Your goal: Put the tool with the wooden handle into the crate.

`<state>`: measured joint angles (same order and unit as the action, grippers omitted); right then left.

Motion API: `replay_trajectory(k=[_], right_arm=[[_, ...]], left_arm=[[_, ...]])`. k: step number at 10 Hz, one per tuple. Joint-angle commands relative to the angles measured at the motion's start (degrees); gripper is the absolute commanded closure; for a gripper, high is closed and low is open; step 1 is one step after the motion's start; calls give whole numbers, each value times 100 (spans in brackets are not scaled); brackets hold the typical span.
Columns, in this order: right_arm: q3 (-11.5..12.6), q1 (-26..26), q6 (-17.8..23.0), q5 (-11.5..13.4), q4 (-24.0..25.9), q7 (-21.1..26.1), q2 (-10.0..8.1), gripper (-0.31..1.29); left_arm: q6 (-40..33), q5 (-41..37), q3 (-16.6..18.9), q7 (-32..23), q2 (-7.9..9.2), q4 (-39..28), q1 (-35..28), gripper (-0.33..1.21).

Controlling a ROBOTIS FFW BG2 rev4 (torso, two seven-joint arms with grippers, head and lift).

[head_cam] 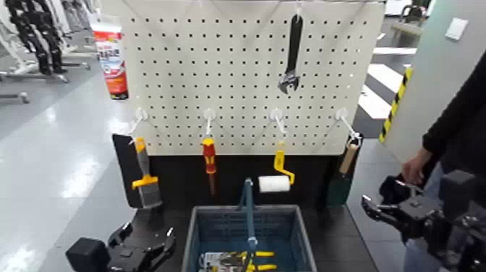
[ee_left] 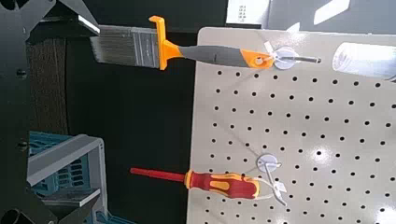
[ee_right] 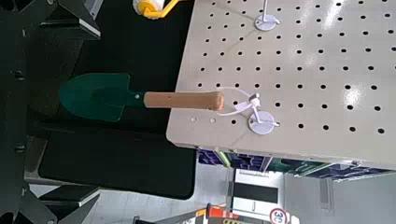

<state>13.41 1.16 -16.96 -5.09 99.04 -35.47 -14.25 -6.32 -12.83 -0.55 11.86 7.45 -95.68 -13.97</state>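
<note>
The pegboard (ee_right: pixel 322 91) backs the trowel (ee_right: pixel 140 98), hanging beyond the open right jaws.

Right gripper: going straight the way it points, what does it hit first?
Probably the green blade of the wooden-handled tool: it lies between the open right gripper's jaws' line. Depth is unclear; the board behind might come next.

Head view: crate (head_cam: pixel 250 210) cut off by edge at six o'clock; pliers-like items inside too small to name. Person (head_cam: pixel 463 123) cut off at three o'clock. Left wrist view: white tube (ee_left: pixel 364 60) cut off, two o'clock.
</note>
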Motion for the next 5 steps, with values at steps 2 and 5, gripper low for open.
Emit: replay_trajectory(k=[2, 5], right_arm=[[-339, -547, 105, -221, -702, -171, -368, 13], [-620, -1022, 457, -265, -1370, -241, -447, 14]], left_arm=[[-19, 0, -6, 10, -15, 23, 9, 10], [-36, 0, -6, 27, -42, 49, 35, 10]])
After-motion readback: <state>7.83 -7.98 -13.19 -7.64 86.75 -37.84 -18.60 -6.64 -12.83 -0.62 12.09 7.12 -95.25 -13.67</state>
